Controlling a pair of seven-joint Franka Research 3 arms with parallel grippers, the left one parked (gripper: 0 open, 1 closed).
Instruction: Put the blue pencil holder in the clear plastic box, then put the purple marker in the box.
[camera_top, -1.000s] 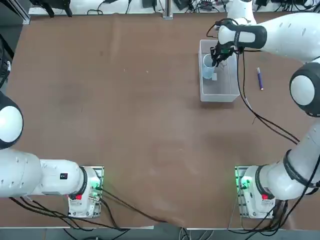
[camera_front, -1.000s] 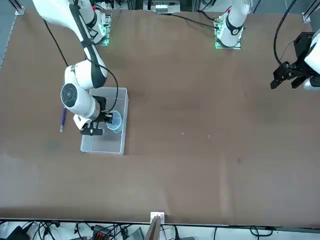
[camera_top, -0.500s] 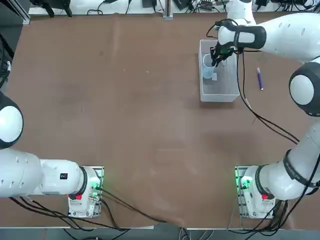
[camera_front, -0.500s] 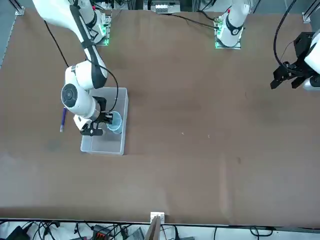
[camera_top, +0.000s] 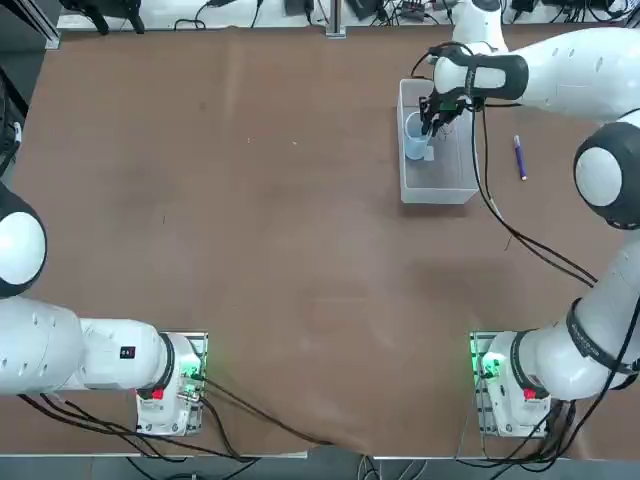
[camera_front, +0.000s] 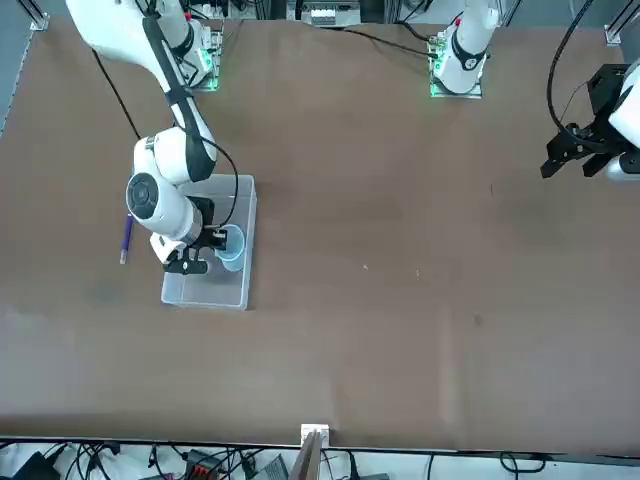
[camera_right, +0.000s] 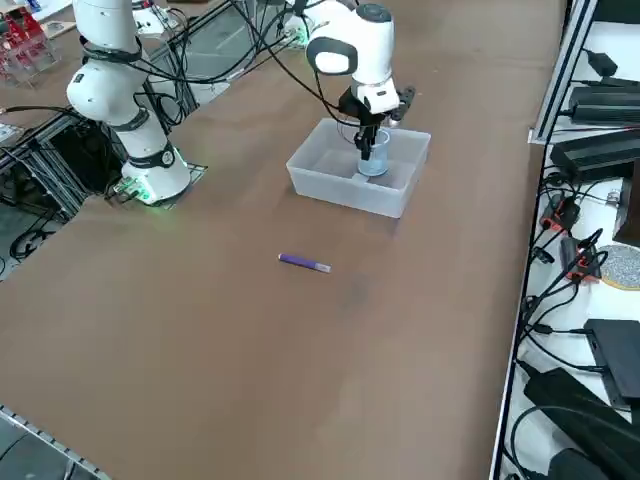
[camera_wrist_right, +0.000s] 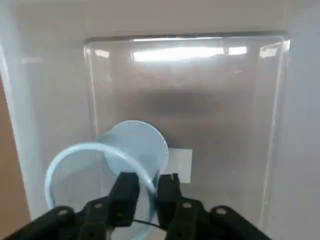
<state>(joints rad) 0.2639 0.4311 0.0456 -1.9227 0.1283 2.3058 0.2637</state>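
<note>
Little has shifted: seen from overhead, the right gripper (camera_top: 430, 118) has edged slightly, holder (camera_top: 415, 135) in the box (camera_top: 438, 187), marker (camera_top: 520, 158) apart on the table. From the side, the holder (camera_right: 372, 160) rests on the floor inside. At the wrist, fingers (camera_wrist_right: 124, 192) open around its rim; it looks light and thin-walled, so a rim grip suited.

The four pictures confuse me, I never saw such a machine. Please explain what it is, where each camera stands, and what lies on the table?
It is a pair of white robot arms at a brown table. One camera looks from overhead, one from across the table, one from the side, one sits on the working arm's wrist. The right gripper has opened around the wall of the blue pencil holder, inside the clear plastic box. The purple marker lies on the table beside the box.
</note>
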